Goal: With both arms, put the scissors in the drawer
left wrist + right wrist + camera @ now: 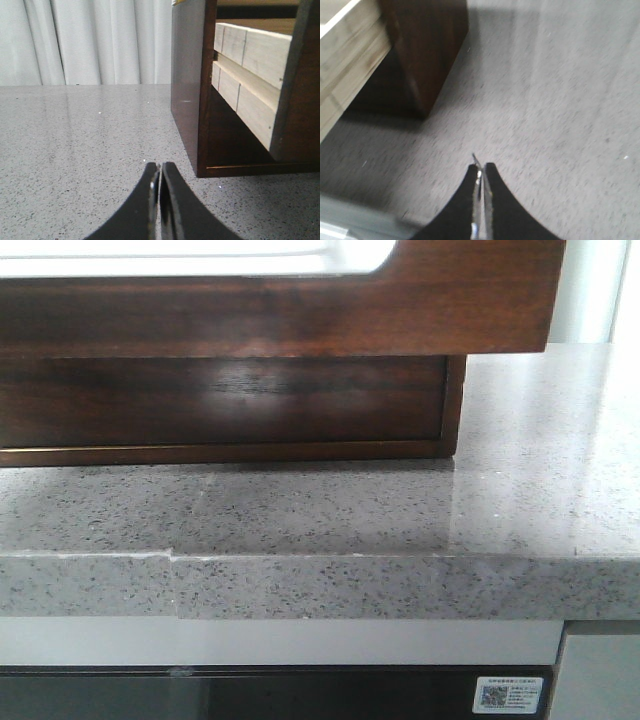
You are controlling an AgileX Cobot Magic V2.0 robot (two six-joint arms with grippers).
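Note:
The drawer (300,310), a dark brown glossy front with a pale round-cornered cut-out along its top, stands pulled out of the wooden cabinet (220,405). Its pale wood side shows in the left wrist view (250,60) and in the right wrist view (345,60). My left gripper (160,166) is shut and empty, low over the counter beside the cabinet's corner. My right gripper (481,166) is shut on a thin silvery blade, the scissors (475,159), whose tip pokes out past the fingertips. The scissors' handle is hidden. Neither gripper shows in the front view.
The grey speckled stone counter (330,510) carries the cabinet and has a front edge with a seam (175,560). White curtains (85,40) hang behind the counter. A dark appliance front with a QR label (510,695) lies below the counter edge.

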